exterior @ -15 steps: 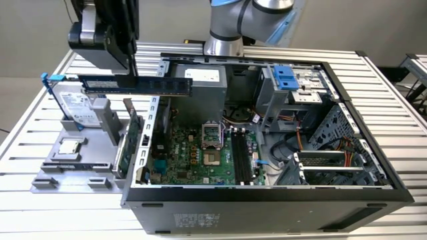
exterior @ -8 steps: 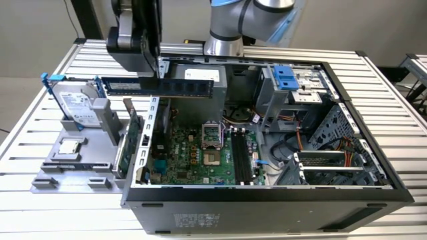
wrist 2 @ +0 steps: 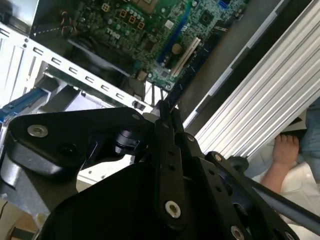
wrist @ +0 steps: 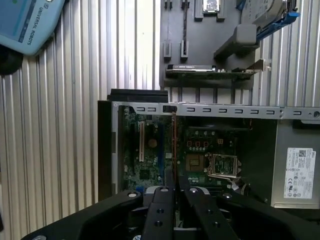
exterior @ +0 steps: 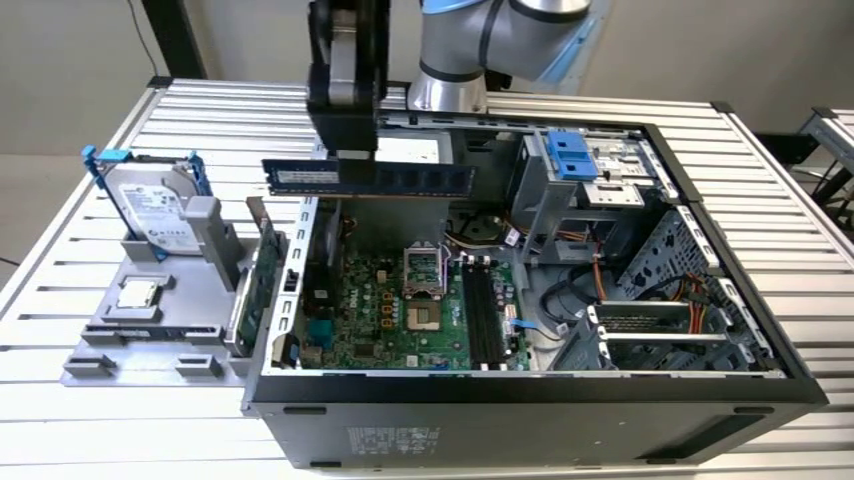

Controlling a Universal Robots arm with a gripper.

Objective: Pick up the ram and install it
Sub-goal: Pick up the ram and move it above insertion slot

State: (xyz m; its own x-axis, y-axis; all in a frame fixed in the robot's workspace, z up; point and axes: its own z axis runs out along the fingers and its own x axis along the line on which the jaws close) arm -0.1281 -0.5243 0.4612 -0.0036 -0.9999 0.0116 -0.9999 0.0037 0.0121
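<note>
The ram [exterior: 370, 178] hangs in the air, level and on edge, over the far-left part of the open case [exterior: 534, 392] as the exterior view has it. It is well clear of the board [exterior: 380, 310] below and sits in no slot. The gripper [exterior: 354, 157] comes straight down on it and pinches the top edge a bit left of the stick's middle, jaws closed to the stick's thickness.

In the first wrist view the ram [wrist: 173, 142] shows edge-on as a thin line running out from between the black fingers [wrist: 159, 207]. It lies over the board, just beside the CPU socket [wrist: 220, 165]. In the second wrist view the gripper [wrist 2: 166, 117] is seen from behind, w/ the board's corner and the case wall beyond it.

Inside the case, the black memory slots [exterior: 483, 312] run near-to-far just right of the socket [exterior: 420, 290] in the exterior view's terms, w/ drive bays and cables further right.

Left of the case is a grey holder [exterior: 140, 345] on the slatted table [exterior: 54, 260]. In it are a hard drive [exterior: 150, 205] in a blue frame, stood upright at the far end, a small chip [exterior: 138, 293] lying flat, and a green card [exterior: 262, 270] on edge next to the case wall. A pale blue pendant [wrist: 25, 20] lies on the slats in the first wrist view. A person's foot or hand [wrist 2: 286, 150] — can't tell which — shows past the table edge in the second wrist view.
</note>
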